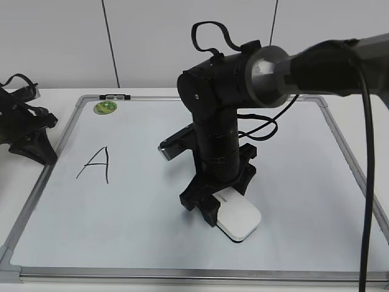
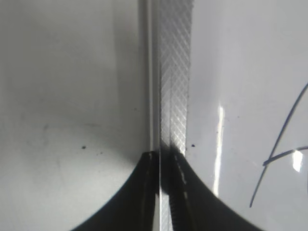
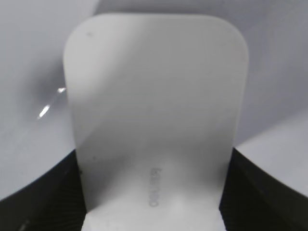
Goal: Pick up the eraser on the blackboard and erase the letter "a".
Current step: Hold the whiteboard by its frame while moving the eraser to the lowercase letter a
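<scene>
The right gripper clamped the eraser — pressed on the whiteboard — while the left gripper's fingers sat together.

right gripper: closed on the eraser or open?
Shut on it. The right gripper has a finger against each long side of the eraser, which rests flat on the whiteboard.

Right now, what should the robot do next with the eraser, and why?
Probably rub the eraser over the spot under it. The right gripper is shut on it, flat on the whiteboard. Only the capital A shows; the small "a" isn't visible, maybe hidden under the arm.
</scene>
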Tool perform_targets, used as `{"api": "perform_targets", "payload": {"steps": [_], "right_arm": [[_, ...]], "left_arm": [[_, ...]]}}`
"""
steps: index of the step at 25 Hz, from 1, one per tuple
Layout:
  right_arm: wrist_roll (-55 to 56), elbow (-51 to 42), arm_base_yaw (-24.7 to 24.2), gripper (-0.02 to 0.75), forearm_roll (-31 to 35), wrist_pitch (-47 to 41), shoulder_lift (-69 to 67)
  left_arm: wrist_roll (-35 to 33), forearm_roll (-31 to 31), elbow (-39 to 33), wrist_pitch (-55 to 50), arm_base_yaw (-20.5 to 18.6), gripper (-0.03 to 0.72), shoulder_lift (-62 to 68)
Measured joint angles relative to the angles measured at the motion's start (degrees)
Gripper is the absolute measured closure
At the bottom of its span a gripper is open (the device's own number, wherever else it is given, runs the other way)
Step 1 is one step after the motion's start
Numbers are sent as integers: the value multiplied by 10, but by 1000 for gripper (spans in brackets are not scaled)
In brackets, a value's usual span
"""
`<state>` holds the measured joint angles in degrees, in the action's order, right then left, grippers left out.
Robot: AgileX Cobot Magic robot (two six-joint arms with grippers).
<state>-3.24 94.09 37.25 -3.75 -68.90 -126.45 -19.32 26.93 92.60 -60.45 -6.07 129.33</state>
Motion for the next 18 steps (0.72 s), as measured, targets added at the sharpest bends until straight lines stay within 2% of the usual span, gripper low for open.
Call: {"api": "perform_targets", "payload": {"steps": [8,18], "right_arm": [[10,1,-3,196,-7,-1,-1],[15,1,-45,197,0,-1,-1]], "left_arm": [[0,1,0,0,0,645,0],[2,7,0,0,0,645,1]]}}
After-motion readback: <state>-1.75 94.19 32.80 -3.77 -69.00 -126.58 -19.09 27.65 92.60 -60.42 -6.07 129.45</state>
